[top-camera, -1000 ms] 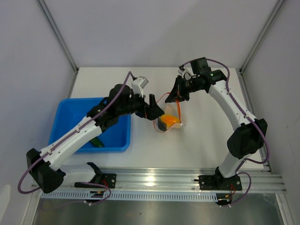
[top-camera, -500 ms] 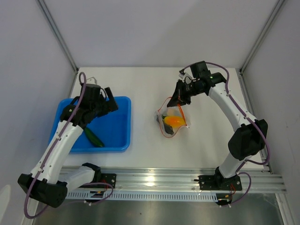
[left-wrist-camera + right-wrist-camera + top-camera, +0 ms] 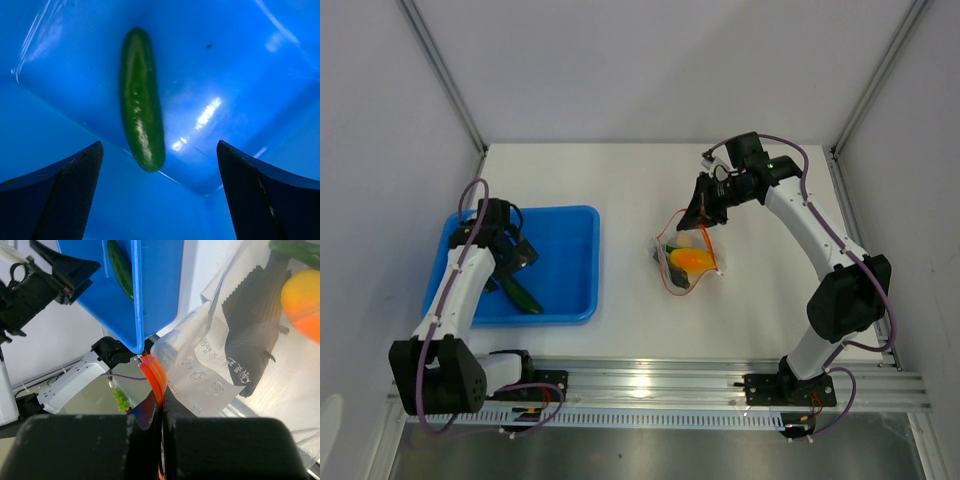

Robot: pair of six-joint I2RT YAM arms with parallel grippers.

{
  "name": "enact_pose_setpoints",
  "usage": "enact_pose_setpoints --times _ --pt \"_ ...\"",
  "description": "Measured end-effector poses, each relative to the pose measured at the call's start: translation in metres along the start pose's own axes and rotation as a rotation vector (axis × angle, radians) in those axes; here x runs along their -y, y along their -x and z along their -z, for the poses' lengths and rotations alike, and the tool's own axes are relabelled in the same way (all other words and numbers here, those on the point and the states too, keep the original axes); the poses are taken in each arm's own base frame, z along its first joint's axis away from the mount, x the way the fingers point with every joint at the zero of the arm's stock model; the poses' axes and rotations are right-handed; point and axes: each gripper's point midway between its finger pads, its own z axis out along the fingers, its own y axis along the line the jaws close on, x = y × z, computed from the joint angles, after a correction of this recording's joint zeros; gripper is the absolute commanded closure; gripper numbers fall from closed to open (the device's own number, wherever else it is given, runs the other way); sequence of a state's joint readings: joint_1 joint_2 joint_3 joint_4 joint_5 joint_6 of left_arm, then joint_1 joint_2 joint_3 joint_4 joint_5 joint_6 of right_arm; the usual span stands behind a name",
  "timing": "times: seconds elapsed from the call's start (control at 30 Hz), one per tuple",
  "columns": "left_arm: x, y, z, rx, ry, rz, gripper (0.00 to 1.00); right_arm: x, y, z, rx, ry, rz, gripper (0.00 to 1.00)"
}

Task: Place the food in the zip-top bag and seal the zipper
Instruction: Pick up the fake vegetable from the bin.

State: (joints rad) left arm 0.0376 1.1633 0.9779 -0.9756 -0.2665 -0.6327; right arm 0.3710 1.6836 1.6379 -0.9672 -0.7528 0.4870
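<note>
The left gripper [image 3: 159, 146] is open above a cucumber [image 3: 140, 100] in the blue tray [image 3: 250, 75]. The right gripper [image 3: 161, 415] pinches the zipper [image 3: 152, 372] of the bag [image 3: 200, 377].

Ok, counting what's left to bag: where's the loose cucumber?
The cucumber lies in the blue tray, top view's left side, near the open left gripper.

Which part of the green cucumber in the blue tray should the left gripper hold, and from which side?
Grip the cucumber at its middle, coming down from above. It lies flat on the blue tray floor, long and narrow, and the open left gripper has a finger to each side of its long axis, so closing should pinch the thin width.
</note>
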Motion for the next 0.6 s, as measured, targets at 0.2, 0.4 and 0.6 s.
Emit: enact_pose_setpoints --times 0.2,0.4,0.6 --pt "-0.006 -0.011 -0.037 -0.110 0.094 0.011 0.11 0.001 0.000 0.000 0.000 0.000 0.011 1.00" --pt "-0.014 -0.026 -0.067 -0.178 0.149 0.015 0.14 0.001 -0.001 0.000 -0.003 -0.002 0.015 1.00" --pt "-0.019 -0.030 -0.090 -0.209 0.174 0.041 0.15 0.004 0.001 0.002 0.002 -0.007 0.015 1.00"
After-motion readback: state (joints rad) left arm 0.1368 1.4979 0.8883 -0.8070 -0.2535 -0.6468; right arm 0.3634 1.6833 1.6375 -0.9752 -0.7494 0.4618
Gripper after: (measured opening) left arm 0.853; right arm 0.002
